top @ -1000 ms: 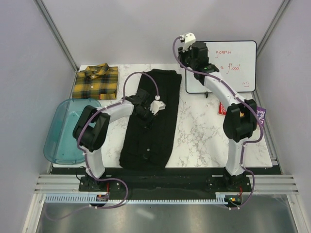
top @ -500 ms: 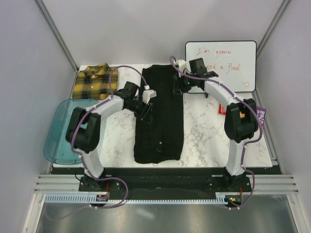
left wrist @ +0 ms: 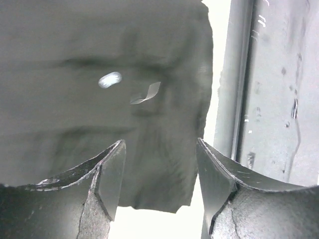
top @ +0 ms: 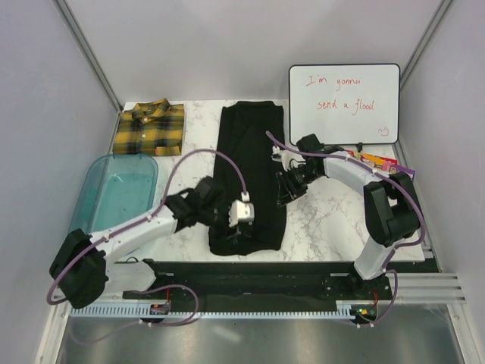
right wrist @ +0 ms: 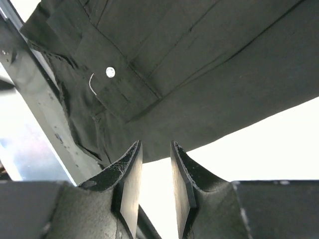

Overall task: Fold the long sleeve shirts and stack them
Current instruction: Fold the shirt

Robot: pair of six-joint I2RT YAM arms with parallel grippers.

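The black long sleeve shirt (top: 250, 174) lies folded into a long strip down the middle of the table, its small white button (right wrist: 110, 72) showing in the right wrist view. The plaid shirt (top: 149, 127) sits folded at the back left corner. My left gripper (top: 236, 231) hovers over the black shirt's near end, open, with only the near corner of the cloth (left wrist: 164, 164) below the jaws. My right gripper (top: 286, 188) is at the shirt's right edge, its jaws a narrow gap apart, with nothing between them (right wrist: 155, 149).
A translucent blue tub (top: 114, 201) rests at the left edge. A whiteboard (top: 345, 102) with red writing lies at the back right, with a small orange-red item (top: 375, 159) beside it. The black rail (top: 250, 269) runs along the near edge.
The left arm swung from the shirt's middle left toward its near end and opened its jaws. The right arm came forward from the whiteboard to the shirt's right edge. The shirt shifted right.
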